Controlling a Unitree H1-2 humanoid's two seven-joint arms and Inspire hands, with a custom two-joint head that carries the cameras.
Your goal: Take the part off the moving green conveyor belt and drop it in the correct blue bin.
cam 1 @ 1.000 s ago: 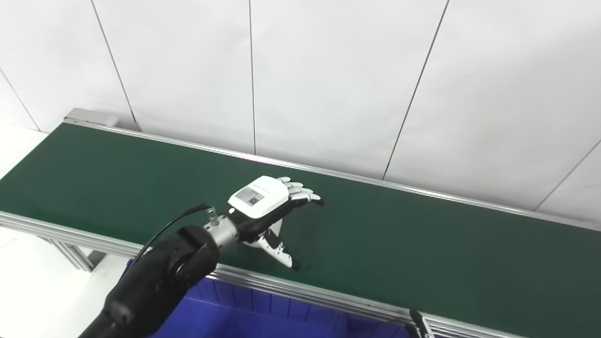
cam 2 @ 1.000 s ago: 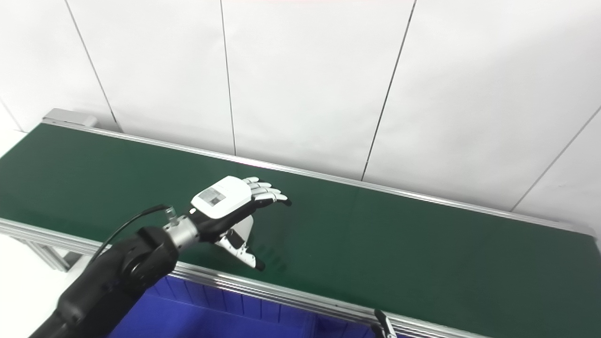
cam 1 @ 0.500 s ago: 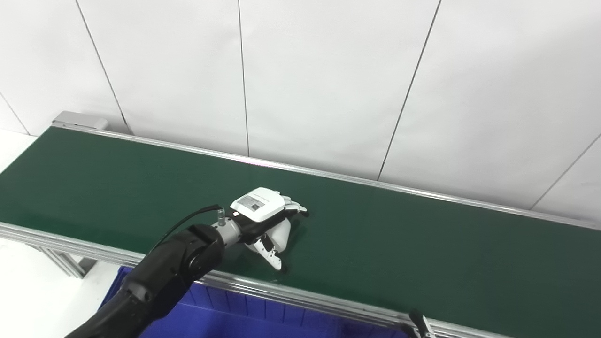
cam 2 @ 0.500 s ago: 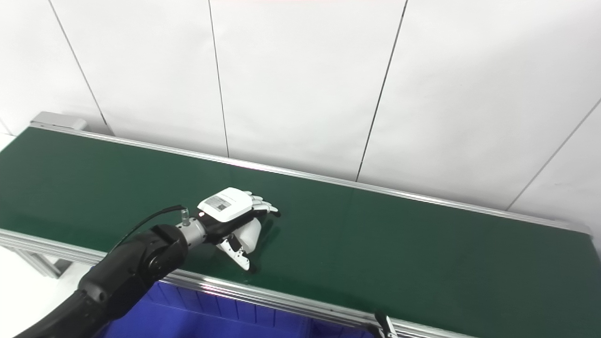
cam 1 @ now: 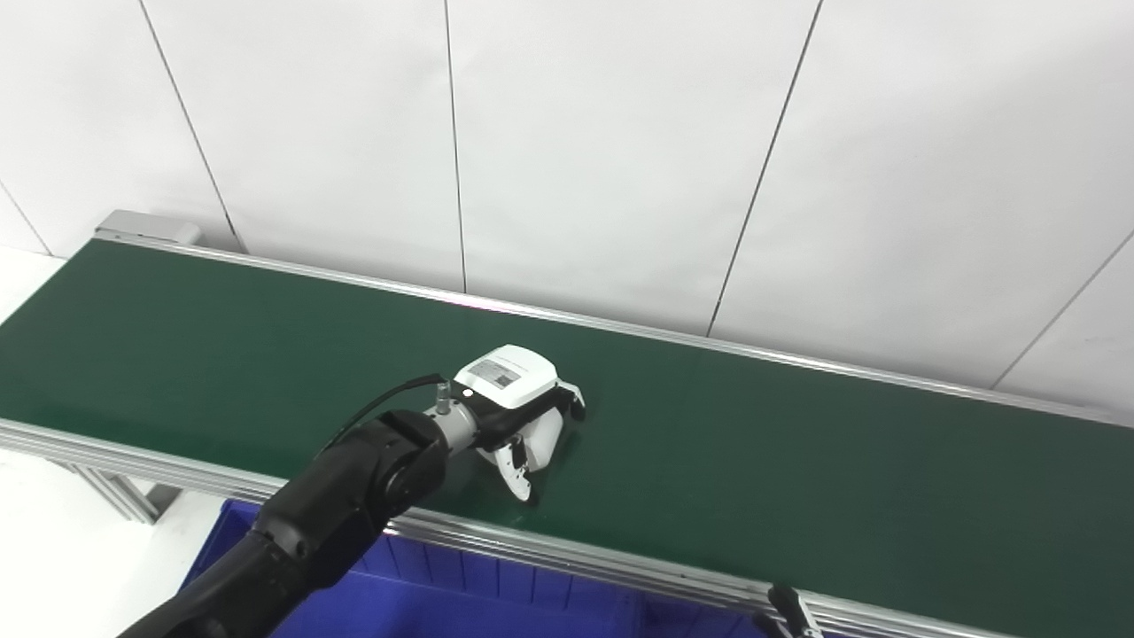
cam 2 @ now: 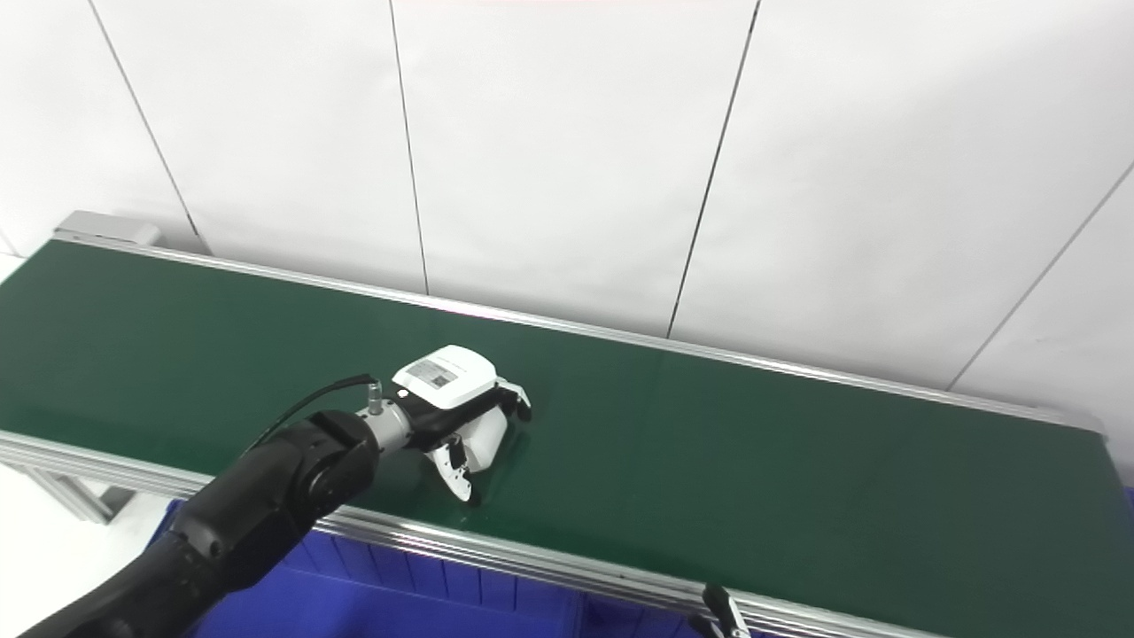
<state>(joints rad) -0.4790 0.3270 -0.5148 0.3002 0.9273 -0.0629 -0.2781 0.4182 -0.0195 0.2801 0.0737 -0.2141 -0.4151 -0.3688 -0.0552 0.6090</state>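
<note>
A white part shows on the green conveyor belt (cam 1: 797, 461); the left hand (cam 1: 518, 409) partly hides it. The hand sits low over the belt's middle stretch, nearer the front rail than the wall-side rail. Its fingers (cam 1: 574, 400) are curled down and its thumb (cam 1: 518, 465) points at the belt. I cannot tell whether it grips anything.

To do this well, the curl should probably close fully before lifting. The hand should then draw back over the front rail to the blue bin (cam 1: 496, 594) below.

A second ago the fingers were stretched flat and the hand rode higher; they have since folded and dropped.
</note>
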